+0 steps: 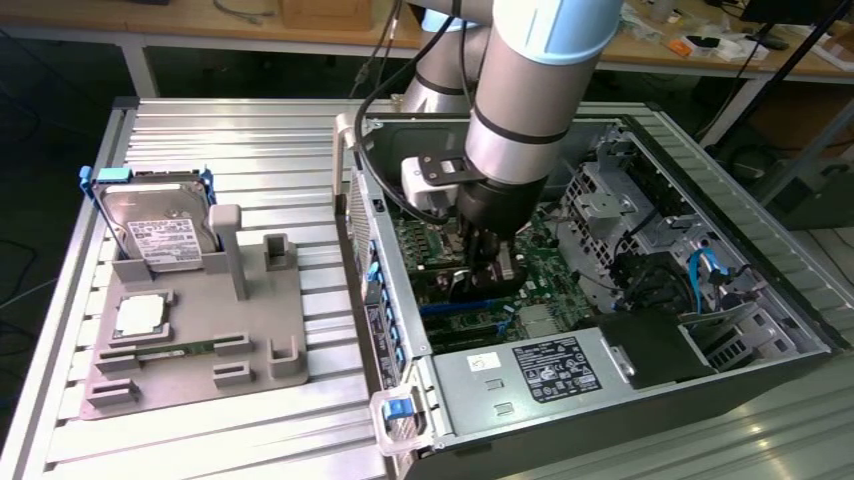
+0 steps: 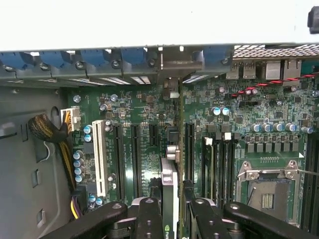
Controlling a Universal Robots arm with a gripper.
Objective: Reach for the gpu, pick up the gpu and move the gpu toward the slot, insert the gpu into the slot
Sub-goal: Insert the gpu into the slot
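Observation:
My gripper point(image 1: 483, 268) reaches down into the open computer case point(image 1: 400, 390), over the green motherboard point(image 1: 567, 290). It is shut on the gpu point(image 2: 169, 175), which in the wrist view stands edge-on between the two black fingers point(image 2: 148, 219). The card's silver bracket point(image 2: 172, 63) reaches the case's rear wall, next to the blue slot latches. The gpu stands over the row of long black expansion slots point(image 2: 189, 149); the slot right beneath it is hidden by the card. In the exterior view the gpu point(image 1: 491, 285) shows as a dark shape below the fingers, and how deep it sits cannot be told.
A grey fixture point(image 1: 254, 340) on the exterior view's left carries a silver hard drive point(image 1: 154, 232), a processor chip point(image 1: 140, 315) and a green memory stick point(image 1: 187, 350). Inside the case are a power supply point(image 1: 541, 368), drive cage point(image 1: 627, 205), white slot point(image 2: 98, 157), processor socket point(image 2: 266, 191) and a cable bundle point(image 2: 50, 130).

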